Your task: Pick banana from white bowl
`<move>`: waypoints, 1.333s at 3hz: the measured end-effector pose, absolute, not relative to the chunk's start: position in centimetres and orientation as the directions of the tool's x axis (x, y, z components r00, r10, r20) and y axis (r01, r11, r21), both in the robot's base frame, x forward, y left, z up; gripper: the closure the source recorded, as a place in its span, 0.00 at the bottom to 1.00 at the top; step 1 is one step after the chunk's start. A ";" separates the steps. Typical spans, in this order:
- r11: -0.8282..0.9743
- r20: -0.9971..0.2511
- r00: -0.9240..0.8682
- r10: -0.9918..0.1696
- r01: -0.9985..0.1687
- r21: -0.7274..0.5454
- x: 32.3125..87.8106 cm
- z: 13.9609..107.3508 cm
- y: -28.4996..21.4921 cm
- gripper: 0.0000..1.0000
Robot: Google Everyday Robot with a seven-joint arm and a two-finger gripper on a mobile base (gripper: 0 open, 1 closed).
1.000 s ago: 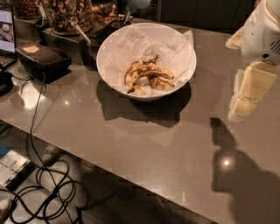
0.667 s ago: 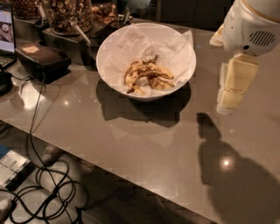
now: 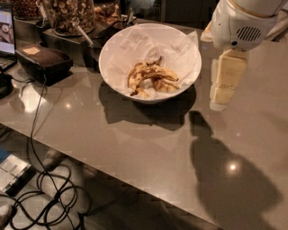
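The white bowl stands on the grey table, lined with crumpled white paper. The banana, yellow with heavy brown blotches, lies in the middle of the bowl on the paper, curving over a couple of shorter spotted ones. The claw hangs to the right of the bowl, just beside its rim and clear of the fruit, pointing down at the table under the arm's white housing. The claw is wide apart. A black box and a glass jar sit to the left; cables trail on the floor below.
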State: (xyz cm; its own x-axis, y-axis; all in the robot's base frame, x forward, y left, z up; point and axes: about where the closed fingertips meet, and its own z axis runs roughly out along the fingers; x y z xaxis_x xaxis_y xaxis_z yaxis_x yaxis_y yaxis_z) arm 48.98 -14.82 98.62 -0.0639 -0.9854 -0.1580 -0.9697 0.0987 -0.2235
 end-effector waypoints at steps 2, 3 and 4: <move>0.012 -0.117 0.023 -0.993 -0.959 -0.284 54.0 99.0 -10.2 0.00; 0.011 -0.126 0.028 -0.992 -0.954 -0.299 54.3 99.2 -9.9 0.00; 0.012 -0.144 0.032 -0.989 -0.954 -0.300 54.9 99.1 -9.3 0.00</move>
State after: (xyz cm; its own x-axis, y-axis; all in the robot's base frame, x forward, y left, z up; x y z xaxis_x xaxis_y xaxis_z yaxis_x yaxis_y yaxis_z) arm 54.92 -9.34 99.06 0.0324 -0.9890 -0.1444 -0.9539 0.0125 -0.2999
